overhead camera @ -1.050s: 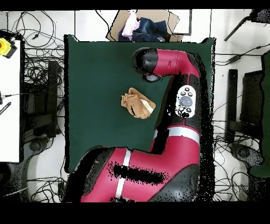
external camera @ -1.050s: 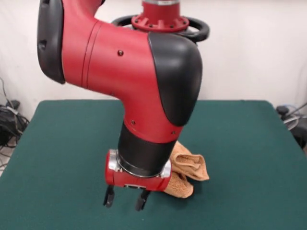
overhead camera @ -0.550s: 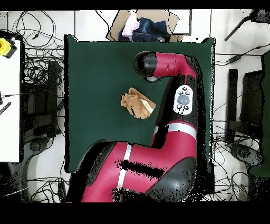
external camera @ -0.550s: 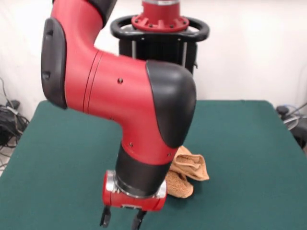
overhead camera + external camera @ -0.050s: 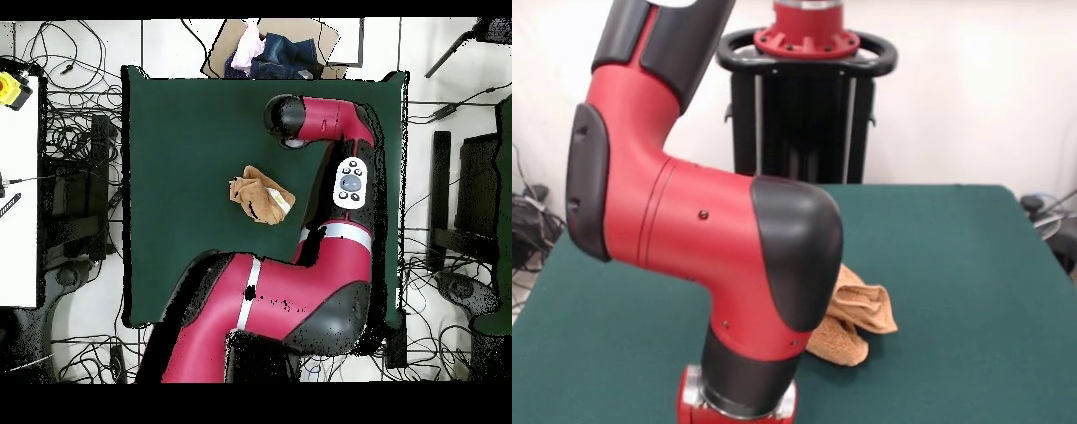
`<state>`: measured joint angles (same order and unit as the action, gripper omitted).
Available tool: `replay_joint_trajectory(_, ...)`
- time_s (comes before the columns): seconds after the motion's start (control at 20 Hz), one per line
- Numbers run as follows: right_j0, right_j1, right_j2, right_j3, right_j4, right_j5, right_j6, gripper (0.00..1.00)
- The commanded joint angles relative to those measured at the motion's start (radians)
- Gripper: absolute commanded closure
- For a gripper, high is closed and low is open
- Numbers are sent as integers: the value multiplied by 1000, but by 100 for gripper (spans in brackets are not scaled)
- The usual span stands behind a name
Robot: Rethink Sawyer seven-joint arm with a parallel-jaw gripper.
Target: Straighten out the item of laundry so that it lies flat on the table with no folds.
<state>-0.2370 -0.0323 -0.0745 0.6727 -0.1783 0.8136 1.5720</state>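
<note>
Towel (image 5: 856, 314): an orange-tan terry bundle, crumpled and folded over itself, lay near the middle of the table.
Table (image 5: 953, 265): dark green top, far larger than the towel.
Arm (image 5: 715, 265): red and black, it filled much of the front view and hid the towel's left part.
Gripper: in the front view the wrist ran off the bottom edge, so no fingers showed; from overhead the black wrist end (image 5: 283, 117) covered whatever hung beneath. I could not tell how far open it was, but it had hold of nothing.
Front view only: the towel's rolled folds and rounded lower lump, just beside the arm's black elbow cover (image 5: 794, 256).
Overhead view only: the whole towel (image 5: 260, 196) clear of the arm, with a pale patch at its right edge; the wrist end stood apart from it, nearer the table's far edge. A cardboard box (image 5: 275, 48) of clothes sat beyond that edge, and cables (image 5: 70, 130) lay on the floor beside the table.
</note>
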Motion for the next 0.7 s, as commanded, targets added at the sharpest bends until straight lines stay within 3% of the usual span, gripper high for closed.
replay_joint_trajectory(0.05, -28, 111, 47, -30, 12, -33, 162, 0)
replay_joint_trajectory(0.2, -24, 95, 36, -9, 14, -39, 171, 0)
replay_joint_trajectory(0.4, -21, 17, 26, 92, 11, -45, 164, 0)
replay_joint_trajectory(0.7, -8, -239, 3, 378, 20, -3, 108, 0)
